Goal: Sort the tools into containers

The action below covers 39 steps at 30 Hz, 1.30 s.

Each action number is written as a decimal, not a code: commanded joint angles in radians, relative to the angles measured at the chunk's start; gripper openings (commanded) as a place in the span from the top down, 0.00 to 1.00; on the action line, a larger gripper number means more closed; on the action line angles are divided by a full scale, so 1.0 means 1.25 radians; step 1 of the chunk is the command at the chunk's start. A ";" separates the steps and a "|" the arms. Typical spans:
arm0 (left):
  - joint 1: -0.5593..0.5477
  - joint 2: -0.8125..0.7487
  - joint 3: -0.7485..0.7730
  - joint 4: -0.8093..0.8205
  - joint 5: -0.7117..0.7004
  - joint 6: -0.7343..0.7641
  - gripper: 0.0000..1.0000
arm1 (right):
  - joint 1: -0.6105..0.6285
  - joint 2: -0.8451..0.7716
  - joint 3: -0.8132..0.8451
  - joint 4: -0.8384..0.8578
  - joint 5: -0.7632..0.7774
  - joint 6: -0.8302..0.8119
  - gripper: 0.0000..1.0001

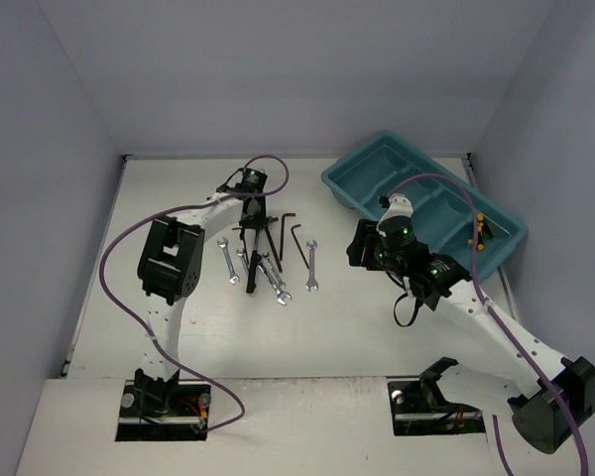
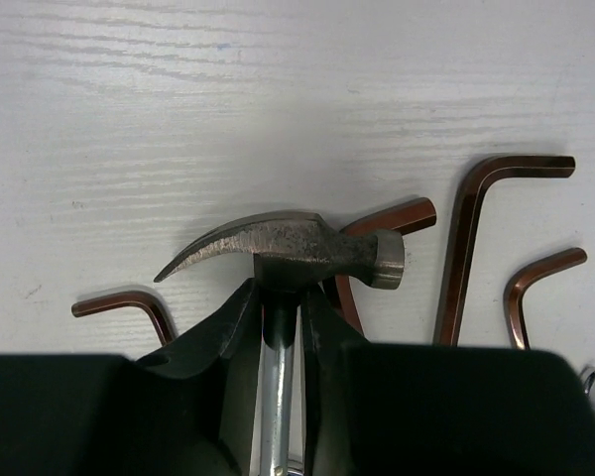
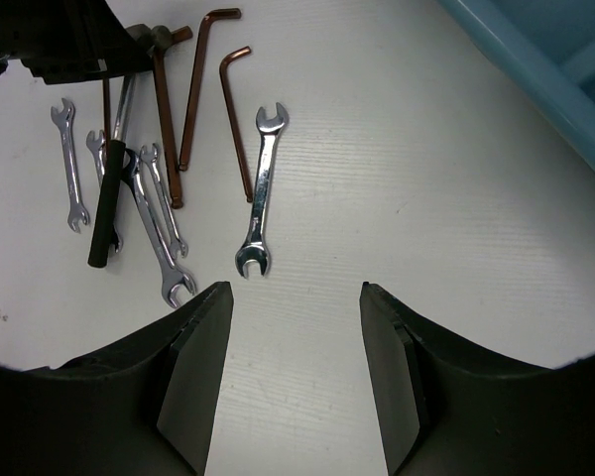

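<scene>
Two left-gripper [image 2: 280, 297] jaws clamp the hammer [image 2: 288, 243] just under its head, on the table [image 2: 278, 79] among hex keys [image 2: 463, 248], well apart from the tray [image 1: 337, 186], while the right gripper [image 3: 296, 327] hangs apart and empty: lifted so, the handle may pivot and drag the wrenches [image 3: 177, 288].

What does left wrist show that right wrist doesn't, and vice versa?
Left wrist only: a clear look at the hammer head, claw and face, with the left pincer gripping the shaft just below it. Right wrist only: the open, empty right pincer, the teal tray edge, the hammer's black handle, whole silver wrenches. Both: brown hex keys on the white table.
</scene>
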 commanded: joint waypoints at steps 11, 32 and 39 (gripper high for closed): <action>-0.028 -0.349 -0.042 0.086 0.101 -0.087 1.00 | 0.058 0.113 0.198 0.035 -0.070 0.009 0.35; -0.137 -0.600 -0.077 0.195 0.175 -0.270 1.00 | 0.144 0.265 0.364 0.190 -0.107 -0.077 0.29; -0.153 -0.626 -0.111 0.223 0.168 -0.259 1.00 | 0.146 0.294 0.393 0.215 -0.108 -0.081 0.34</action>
